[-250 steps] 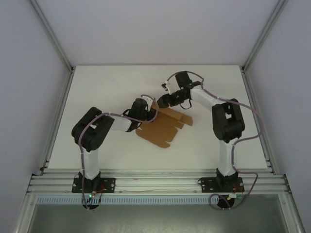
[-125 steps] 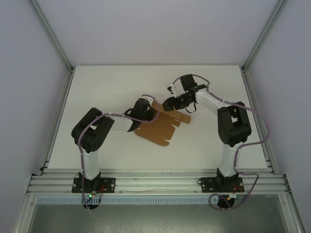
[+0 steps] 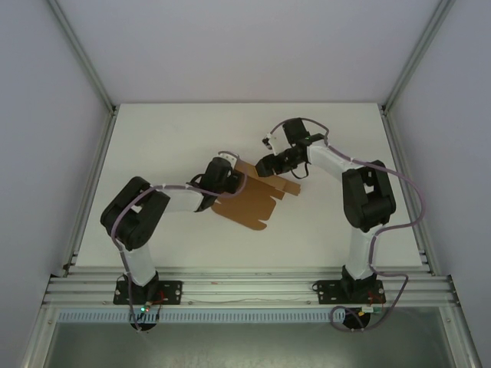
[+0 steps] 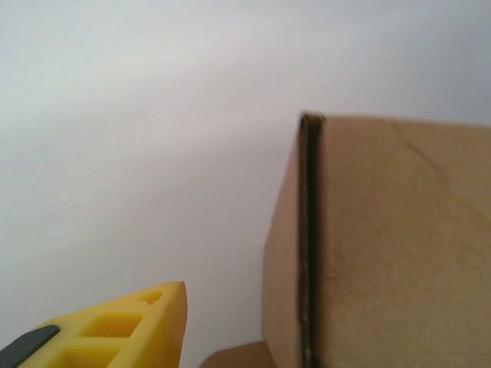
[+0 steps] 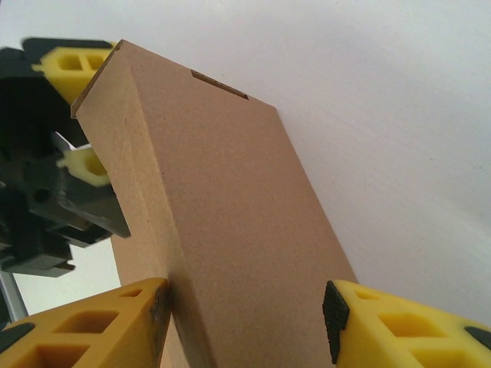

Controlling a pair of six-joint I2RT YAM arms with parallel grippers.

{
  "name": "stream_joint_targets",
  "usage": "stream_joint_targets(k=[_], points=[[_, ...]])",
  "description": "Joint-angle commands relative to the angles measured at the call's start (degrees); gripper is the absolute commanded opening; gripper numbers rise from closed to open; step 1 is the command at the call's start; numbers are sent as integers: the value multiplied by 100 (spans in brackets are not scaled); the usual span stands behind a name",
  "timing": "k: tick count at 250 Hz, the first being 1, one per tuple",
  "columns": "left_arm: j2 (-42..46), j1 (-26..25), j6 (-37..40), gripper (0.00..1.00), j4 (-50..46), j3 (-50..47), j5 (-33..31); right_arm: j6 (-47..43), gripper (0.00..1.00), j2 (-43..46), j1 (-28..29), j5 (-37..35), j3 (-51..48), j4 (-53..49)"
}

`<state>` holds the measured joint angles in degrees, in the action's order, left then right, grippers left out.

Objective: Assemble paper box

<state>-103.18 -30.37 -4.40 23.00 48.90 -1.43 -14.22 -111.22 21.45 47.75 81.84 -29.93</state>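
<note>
Paper box (image 3: 249, 203) lies mid-worktop (image 3: 169, 138): mostly a flat sheet, with the far edge folded up into a raised panel. Right gripper (image 5: 245, 300) is part open about that panel, one finger on each side, not yet clamped. Left gripper (image 3: 232, 176) sits at the sheet's far-left corner, jaws parted. Its yellow finger (image 4: 115, 330) stands clear of the cardboard edge.

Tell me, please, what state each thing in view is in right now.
paper box: unassembled; the sheet lies mostly flat on the table, with one panel folded up at its far edge.
left gripper: open, its finger clear of the upright panel.
right gripper: fingers either side of the folded-up panel; it is not yet clamped.
</note>
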Motion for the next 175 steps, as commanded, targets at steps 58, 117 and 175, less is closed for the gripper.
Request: stream_joint_targets(k=[58,117,175], points=[[-278,110,321,27,95,392,121,-211,55,-166,12,-473,121,-344],[-285,86,265,0,468,314,-116,-70,56,-74,17,-498,133,-267],[131,215,-98,0,204,103,262,-60,76,1342,-170,-954,-578,525]])
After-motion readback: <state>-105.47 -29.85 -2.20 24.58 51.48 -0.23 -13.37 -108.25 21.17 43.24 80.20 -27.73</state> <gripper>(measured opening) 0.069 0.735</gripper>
